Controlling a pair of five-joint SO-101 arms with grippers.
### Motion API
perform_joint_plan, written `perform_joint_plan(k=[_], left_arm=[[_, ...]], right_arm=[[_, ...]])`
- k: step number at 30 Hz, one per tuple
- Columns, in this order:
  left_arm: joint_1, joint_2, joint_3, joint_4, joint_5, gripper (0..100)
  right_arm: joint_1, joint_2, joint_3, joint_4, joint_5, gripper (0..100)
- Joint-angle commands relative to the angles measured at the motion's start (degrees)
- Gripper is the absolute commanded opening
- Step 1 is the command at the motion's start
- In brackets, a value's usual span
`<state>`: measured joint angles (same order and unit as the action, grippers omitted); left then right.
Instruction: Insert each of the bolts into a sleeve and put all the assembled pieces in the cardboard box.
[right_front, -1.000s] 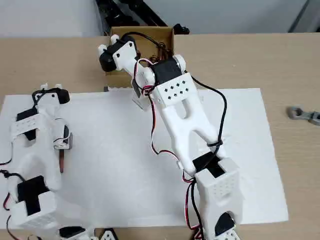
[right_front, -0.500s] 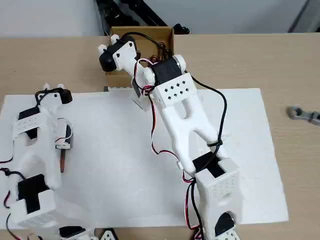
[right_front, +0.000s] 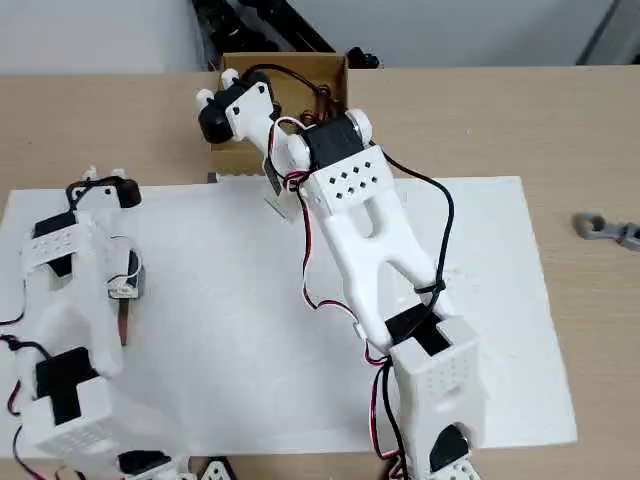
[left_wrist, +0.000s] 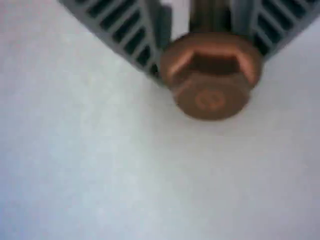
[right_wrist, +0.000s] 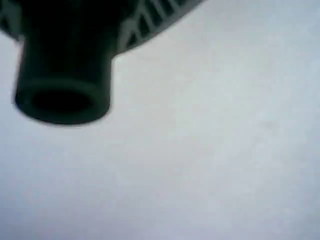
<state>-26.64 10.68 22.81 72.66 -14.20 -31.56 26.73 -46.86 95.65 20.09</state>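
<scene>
- Holding a copper bolt (left_wrist: 210, 75) by its shaft, my left gripper (left_wrist: 205, 27) has its ribbed grey fingers (left_wrist: 120, 35) closed narrowly on both sides of it. The six-sided head points out over the white sheet (left_wrist: 100, 165).
- My right gripper (right_wrist: 65, 20) is closed on a black sleeve (right_wrist: 62, 85). Its open round end hangs free above the same sheet.
- The wrist views give me these two grips from very near. The high view gives me the places instead. My left arm (right_front: 70, 290) is folded over the left side of the sheet. My right arm (right_front: 370, 220) stretches across the sheet, with its wrist just before the cardboard box (right_front: 335, 75) at the far edge of the table (right_front: 560, 110).
- From above I cannot tell how far the sleeve is from the box, because the wrist covers it.
- Compared with one second ago, my left arm swayed a little to the right and came back, so it stands almost as before. My right arm has kept its place near the box.
- I count several bolts, one sleeve, one box and two arms. One small metal tool (right_front: 603, 228) also lies on the bare table, well apart to the right of the sheet.
</scene>
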Motion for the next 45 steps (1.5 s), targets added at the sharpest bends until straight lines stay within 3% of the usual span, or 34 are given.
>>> perform_joint_plan(k=[1, 11, 20, 27, 32, 38, 45], left_arm=[[-0.70, 3.34, -0.48, 5.10, 0.35, 10], [-0.70, 3.34, -3.30, 12.92, 0.35, 10], [-0.79, 3.25, -3.65, 13.10, 2.73, 10], [-6.59, 3.25, -14.90, 16.97, 2.37, 10], [-6.59, 3.43, -18.07, 22.24, 0.62, 10], [-6.51, 3.96, -16.66, 21.45, 0.62, 10], [-6.51, 3.96, -9.98, 12.84, 0.62, 10]], right_arm=[[-0.40, -4.00, -0.26, 0.31, -0.70, 0.4], [-0.40, -3.91, -0.26, 0.31, -0.70, 0.4], [-0.40, -4.18, -0.26, 0.31, -0.70, 0.4], [-0.48, -3.91, -0.26, 0.31, -0.70, 0.4], [-1.36, -3.91, -0.26, 0.31, -0.70, 0.4], [-1.36, -3.91, -0.26, 0.31, -1.23, 0.4], [-1.36, -4.00, -0.26, 0.31, -1.85, 0.4]])
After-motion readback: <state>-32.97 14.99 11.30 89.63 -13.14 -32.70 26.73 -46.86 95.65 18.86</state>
